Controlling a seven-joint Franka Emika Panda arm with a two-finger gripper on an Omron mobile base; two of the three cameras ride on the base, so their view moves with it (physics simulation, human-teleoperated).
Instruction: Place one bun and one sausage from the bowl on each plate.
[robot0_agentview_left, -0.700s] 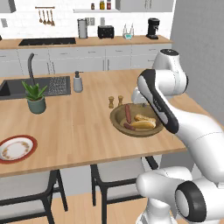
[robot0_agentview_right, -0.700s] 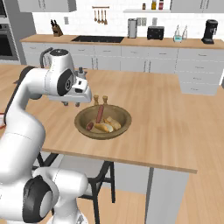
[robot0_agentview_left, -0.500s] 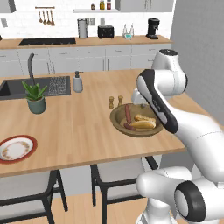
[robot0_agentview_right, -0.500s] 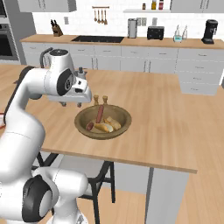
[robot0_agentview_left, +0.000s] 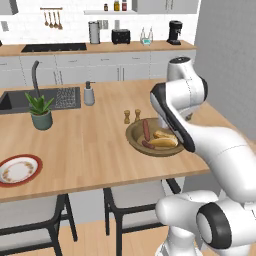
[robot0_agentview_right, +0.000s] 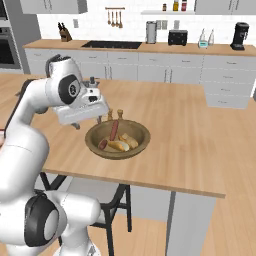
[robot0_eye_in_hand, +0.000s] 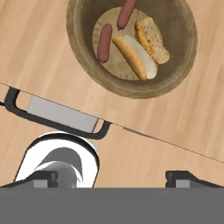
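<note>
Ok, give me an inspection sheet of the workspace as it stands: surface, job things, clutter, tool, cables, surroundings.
Surface: wooden island counter, with a sink set in at the far left.
Job's things: wooden bowl near the front edge holds two sausages and two buns; one red-rimmed plate at the left end holds no bun or sausage.
Clutter: potted plant, soap dispenser, two small shakers behind the bowl.
Tool: tool open, holding nothing, above the counter edge beside the bowl.
Cables: nothing seen.
Surroundings: stools under the counter; back counter with cooktop, toaster, coffee machine.
</note>
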